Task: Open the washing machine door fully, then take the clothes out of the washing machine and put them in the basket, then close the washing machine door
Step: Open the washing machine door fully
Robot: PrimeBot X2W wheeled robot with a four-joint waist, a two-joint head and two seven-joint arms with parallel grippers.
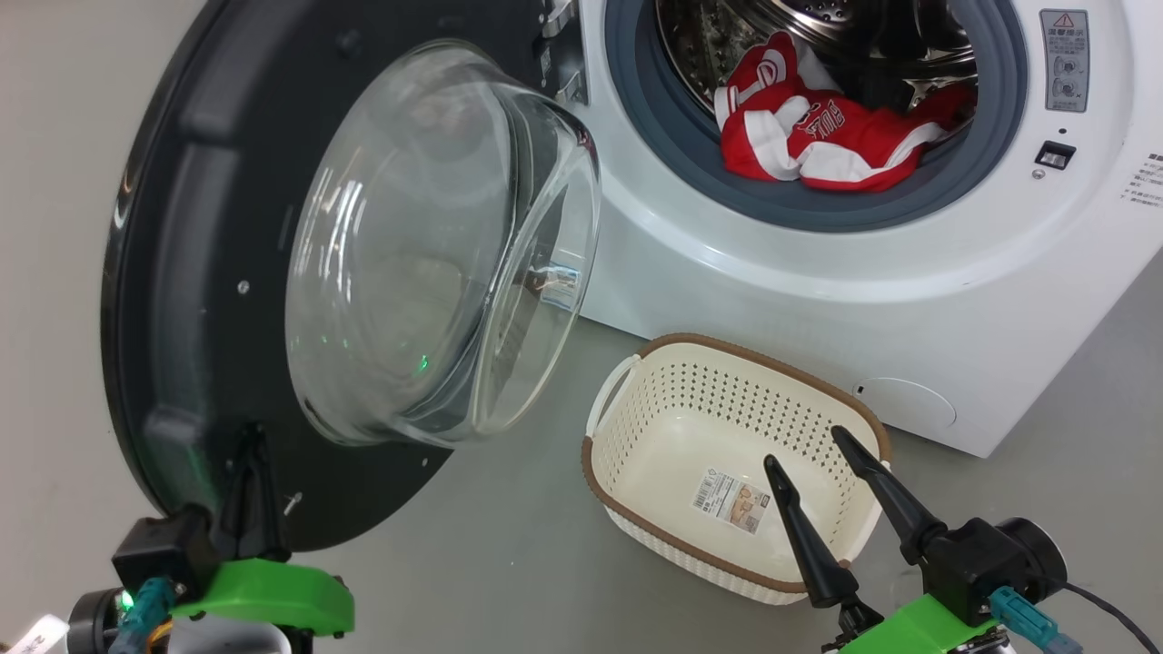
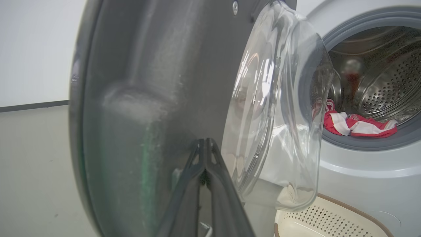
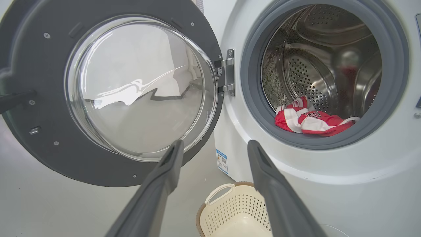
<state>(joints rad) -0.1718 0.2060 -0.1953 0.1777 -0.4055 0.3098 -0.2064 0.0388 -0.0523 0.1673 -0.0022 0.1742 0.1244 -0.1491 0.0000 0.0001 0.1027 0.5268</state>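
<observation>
The left end effector sits at the lower left of the head view with its two dark fingers pressed together. In the left wrist view their tips lie against the dull black inner face of the washing machine door. The right end effector, at the lower right, stands wide apart and holds nothing. In that view its fingers overlap the near rim of the basket. The basket rests on the floor just in front of the washing machine, with a small printed label sticker on its bottom, too fine to read. The door hangs open to the left, and its clear glass bowl bulges toward the drum. The clothes lie at the front lip of the steel drum against the grey gasket. They are red with white stripes, and the white lettering is creased, so I cannot read it whole. A grey warning sticker with a triangle sits at the upper right of the machine's face, its print too small to make out. In the right wrist view, a blue label sticker with a square code sits low on the machine's corner, above the basket. The floor is smooth plain grey. In the left wrist view, a pale wall meets it along a dark strip.
</observation>
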